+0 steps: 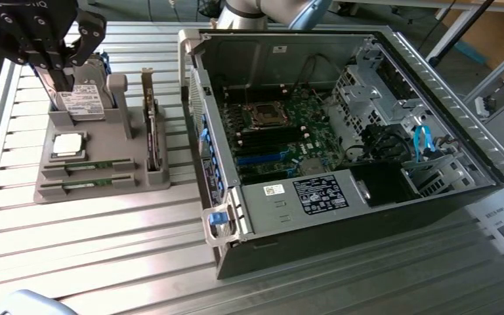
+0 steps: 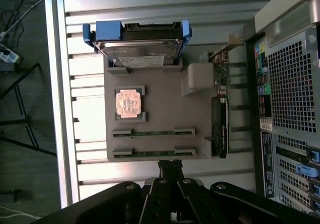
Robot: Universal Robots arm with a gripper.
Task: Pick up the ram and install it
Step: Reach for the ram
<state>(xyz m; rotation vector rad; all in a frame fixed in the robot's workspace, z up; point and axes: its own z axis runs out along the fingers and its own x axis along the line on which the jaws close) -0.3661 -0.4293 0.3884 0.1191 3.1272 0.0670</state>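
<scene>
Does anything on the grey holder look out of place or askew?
Nothing stands out. Both ram sticks lie straight in the slots of the holder, the processor sits in its pocket, the drive and the card stand upright.

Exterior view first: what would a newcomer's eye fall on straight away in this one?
The open computer case, its motherboard exposed, takes the exterior view's right. On that view's left a gray parts tray holds a blue-railed hard drive, a processor chip and two ram sticks in slots. The shut gripper hangs above the tray, empty.
</scene>
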